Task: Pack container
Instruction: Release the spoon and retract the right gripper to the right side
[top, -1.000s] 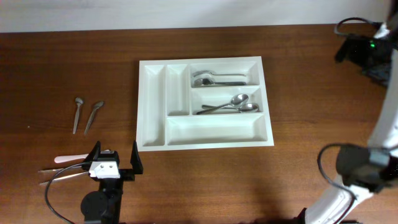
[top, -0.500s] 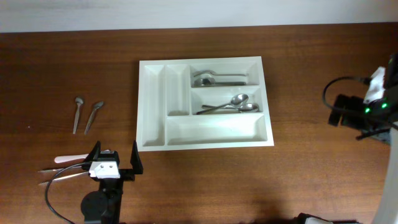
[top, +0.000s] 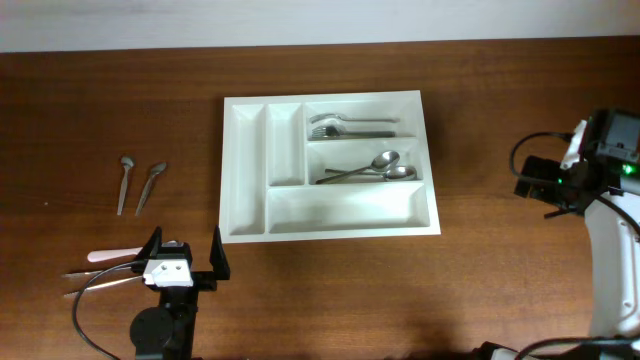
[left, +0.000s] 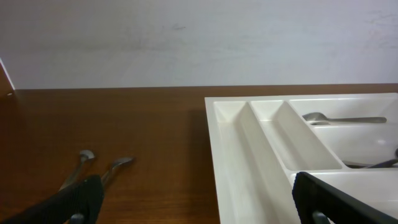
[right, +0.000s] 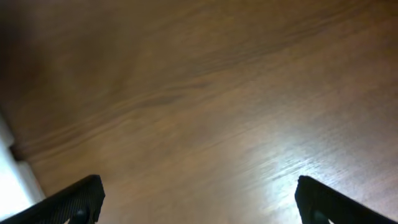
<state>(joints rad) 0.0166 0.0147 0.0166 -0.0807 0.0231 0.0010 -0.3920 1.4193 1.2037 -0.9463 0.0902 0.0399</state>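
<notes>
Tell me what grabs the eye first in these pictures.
A big white tray sits in the middle of the dark wood table, with spoons in its middle long compartment and more cutlery in the one above. Two loose spoons lie apart from it on the bare wood. The left gripper hangs open near the tray's front corner.

White tray (left: 227, 155) across the right half of the frame on a brown table (left: 155, 124), two narrow compartments running away from the lens, a utensil (left: 348, 119) lying in the compartment at upper right. Two spoons (left: 118, 165) side by side at lower left, well apart from the tray. Black fingers (left: 78, 199) in both lower corners, spread wide.
</notes>
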